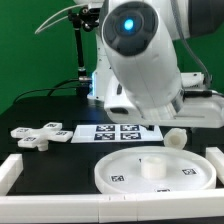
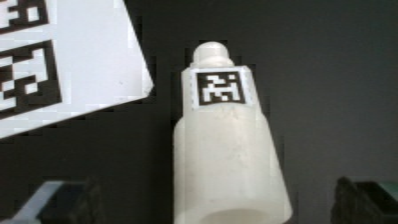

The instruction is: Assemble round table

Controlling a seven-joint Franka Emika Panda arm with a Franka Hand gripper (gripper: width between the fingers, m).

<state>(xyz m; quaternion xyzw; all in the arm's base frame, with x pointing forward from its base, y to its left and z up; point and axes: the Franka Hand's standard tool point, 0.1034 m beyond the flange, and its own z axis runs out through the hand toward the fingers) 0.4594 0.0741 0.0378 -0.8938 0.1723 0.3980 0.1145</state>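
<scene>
The exterior view takes in the whole layout, which the wrist view does not. The marker board (image 1: pixel 120 130) lies flat on the black table. The cross-shaped foot (image 1: pixel 42 133) rests just off the board's end on the exterior view's left. The short leg (image 1: pixel 175 138) sits just off the opposite end, on the exterior view's right. The big round disc (image 1: pixel 155 172) lies on the camera's side of the board, toward that same right end, close to the leg but apart from it. White rails (image 1: pixel 12 172) edge the table, farther from the board than the disc is.

Little of the fingers can be made out in the exterior view, because the arm (image 1: pixel 140 60) is in the way. Its bulky white wrist section comes down over the back of the board, with a round blue-lit cap turned toward the camera.

The wrist view gives the close detail. The leg (image 2: pixel 222 140) seems to lie on its side, its square tag facing up at the camera. A thin strip of dark table separates it from a corner of the marker board (image 2: pixel 54 60).

The gripper (image 2: pixel 210 200) is spread wide and holds nothing. One dark finger (image 2: pixel 54 200) stands on each side of the leg, with clear table showing between each finger and the leg.
</scene>
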